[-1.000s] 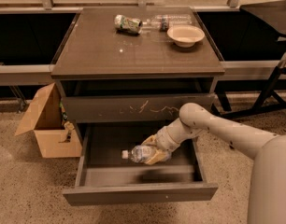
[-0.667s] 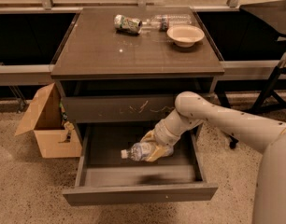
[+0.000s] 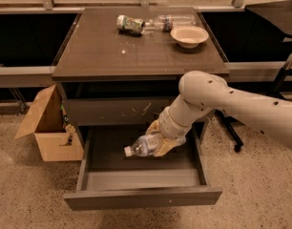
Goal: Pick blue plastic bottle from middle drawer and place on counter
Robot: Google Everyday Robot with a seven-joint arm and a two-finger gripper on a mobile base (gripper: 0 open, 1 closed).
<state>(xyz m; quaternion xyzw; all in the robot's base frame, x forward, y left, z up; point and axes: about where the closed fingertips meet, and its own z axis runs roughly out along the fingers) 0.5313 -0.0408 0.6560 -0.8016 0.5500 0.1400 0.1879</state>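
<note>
Blue plastic bottle [image 3: 142, 146] has risen off middle drawer [image 3: 136, 198] floor since a second ago — tool [image 3: 158, 140] clamped round it — desk [image 3: 112, 46] placement next.

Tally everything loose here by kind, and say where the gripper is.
Bottles: 2 (blue plastic bottle clamped in the gripper, over the middle drawer; clear bottle on the counter)
Crushed container: 1
Bowl: 1
Cardboard box: 1
Total: 5
</note>
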